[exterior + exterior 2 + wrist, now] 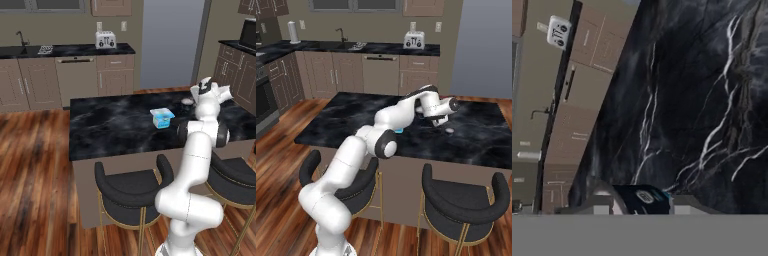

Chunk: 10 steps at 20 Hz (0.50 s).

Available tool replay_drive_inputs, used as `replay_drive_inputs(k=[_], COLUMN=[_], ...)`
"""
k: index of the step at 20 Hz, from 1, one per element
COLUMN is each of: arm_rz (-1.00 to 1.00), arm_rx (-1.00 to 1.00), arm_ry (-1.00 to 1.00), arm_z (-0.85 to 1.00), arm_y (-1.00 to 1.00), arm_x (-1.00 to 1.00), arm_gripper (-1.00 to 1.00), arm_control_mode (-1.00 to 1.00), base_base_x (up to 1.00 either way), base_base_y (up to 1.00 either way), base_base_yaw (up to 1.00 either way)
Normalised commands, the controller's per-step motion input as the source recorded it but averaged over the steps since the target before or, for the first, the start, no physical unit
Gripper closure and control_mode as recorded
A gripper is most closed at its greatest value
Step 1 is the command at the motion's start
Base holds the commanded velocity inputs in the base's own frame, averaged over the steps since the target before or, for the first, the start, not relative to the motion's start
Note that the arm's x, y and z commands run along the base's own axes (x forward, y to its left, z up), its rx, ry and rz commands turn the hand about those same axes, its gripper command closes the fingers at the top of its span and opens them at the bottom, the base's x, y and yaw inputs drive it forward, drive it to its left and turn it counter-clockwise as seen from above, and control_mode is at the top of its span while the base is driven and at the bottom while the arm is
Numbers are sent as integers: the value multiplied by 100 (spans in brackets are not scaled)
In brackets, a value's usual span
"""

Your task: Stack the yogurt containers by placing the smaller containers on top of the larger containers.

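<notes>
A: Nearest the base, two dark stools (132, 192) are tucked under the island (110, 130). Above them the gripper (641, 206) reaches over the far right of the marble top, and in the hand view its two fingertips (601, 206) stand either side of the small dark cup (643, 198).

B: Are the jaws pinching it?

A: They look narrowed close around it, and they press its sides. In the left base view the cup (187, 101) is held off the counter, just beside the white hand.

B: And the blue tub (162, 117)?

A: It stands upright nearer the middle of the island, apart from the cup, with bare marble between them.

B: What could go wrong?

A: Probably a shallow grip. If the fingers hold only the cup's edge, it may slip or tip on the way. Carried too low, it could knock the tub's white rim and shove the tub aside.

B: Anything farther back?

A: A toaster (105, 39) on the rear counter and a sink tap (20, 37) to its left, both well clear.
</notes>
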Motion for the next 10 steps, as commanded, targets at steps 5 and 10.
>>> replay_drive_inputs(k=[5,10], arm_rz=[0,0], arm_rx=[0,0], arm_ry=[-9,-19], arm_z=[23,16], arm_y=[4,31], arm_x=[-59,-55], arm_gripper=[100,100], arm_control_mode=[-100,-100], base_base_x=[0,0], base_base_y=[0,0], base_base_yaw=[0,0])
